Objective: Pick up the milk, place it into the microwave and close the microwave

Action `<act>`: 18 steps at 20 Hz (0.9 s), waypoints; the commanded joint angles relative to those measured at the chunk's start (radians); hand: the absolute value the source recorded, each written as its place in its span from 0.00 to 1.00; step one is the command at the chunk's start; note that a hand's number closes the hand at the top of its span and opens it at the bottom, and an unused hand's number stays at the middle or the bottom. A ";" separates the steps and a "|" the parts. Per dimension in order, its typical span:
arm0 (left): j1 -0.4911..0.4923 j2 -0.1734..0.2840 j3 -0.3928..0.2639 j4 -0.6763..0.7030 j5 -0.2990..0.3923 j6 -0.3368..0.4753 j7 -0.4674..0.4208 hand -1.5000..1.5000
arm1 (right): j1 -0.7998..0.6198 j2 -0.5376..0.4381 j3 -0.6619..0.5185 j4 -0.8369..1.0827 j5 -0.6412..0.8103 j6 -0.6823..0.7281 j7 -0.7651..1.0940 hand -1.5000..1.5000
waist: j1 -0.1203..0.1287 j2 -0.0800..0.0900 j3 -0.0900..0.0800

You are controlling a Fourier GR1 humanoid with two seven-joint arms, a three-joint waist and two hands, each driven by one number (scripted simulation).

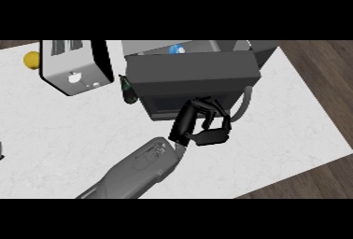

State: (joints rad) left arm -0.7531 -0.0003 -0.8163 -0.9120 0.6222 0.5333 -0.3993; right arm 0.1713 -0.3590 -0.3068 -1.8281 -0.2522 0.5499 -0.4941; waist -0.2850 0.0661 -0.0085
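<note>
White counter (82,140) holds your microwave (189,74), and your right hand (203,121) sits at its door with fingers curled on nothing I can make out; milk is visible inside the microwave, probably light, slippery, so grip its sides

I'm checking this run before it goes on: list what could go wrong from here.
1. The hand is at the front of the microwave; its curled fingers may slip off the door.
2. The milk is only partly visible inside, over the door's top edge.
3. The toaster and a dark bottle stand close by on the left; a wide swing could knock them.
</note>
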 commanded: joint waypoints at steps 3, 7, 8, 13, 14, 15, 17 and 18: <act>-0.089 0.000 0.061 0.073 0.090 -0.013 -0.030 1.00 | -0.037 -0.035 -0.024 -0.002 -0.048 0.010 0.035 0.00 | -0.016 0.013 0.001; -0.141 0.000 0.098 0.111 0.132 -0.022 -0.065 1.00 | -0.041 -0.049 -0.028 -0.008 -0.075 0.017 0.059 0.00 | -0.034 0.016 0.000; -0.149 0.000 0.105 0.116 0.136 -0.029 -0.090 1.00 | -0.065 -0.061 -0.037 0.006 -0.072 0.013 0.060 0.00 | -0.021 0.024 0.000; -0.151 0.000 0.104 0.142 0.178 -0.036 -0.129 1.00 | -0.080 -0.070 -0.048 0.013 -0.108 0.016 0.076 0.00 | -0.044 0.029 0.002; -0.152 0.000 0.095 0.143 0.181 -0.025 -0.137 1.00 | -0.093 -0.086 -0.058 0.020 -0.106 0.017 0.079 0.00 | -0.045 0.029 0.003; -0.175 0.000 0.109 0.150 0.187 -0.031 -0.138 1.00 | -0.090 -0.088 -0.052 0.020 -0.110 0.022 0.086 0.00 | -0.041 0.027 0.003; -0.172 0.000 0.099 0.151 0.205 -0.039 -0.145 1.00 | -0.104 -0.105 -0.063 0.026 -0.114 0.022 0.095 0.00 | -0.046 0.030 0.003; -0.180 0.000 0.105 0.160 0.209 -0.034 -0.148 1.00 | -0.114 -0.108 -0.069 0.027 -0.123 0.020 0.093 0.00 | -0.044 0.028 0.004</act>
State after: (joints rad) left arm -0.8511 -0.0004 -0.7541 -0.8114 0.8047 0.5100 -0.5429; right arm 0.0797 -0.4456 -0.3606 -1.8093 -0.3585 0.5682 -0.4118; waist -0.3208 0.0868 -0.0047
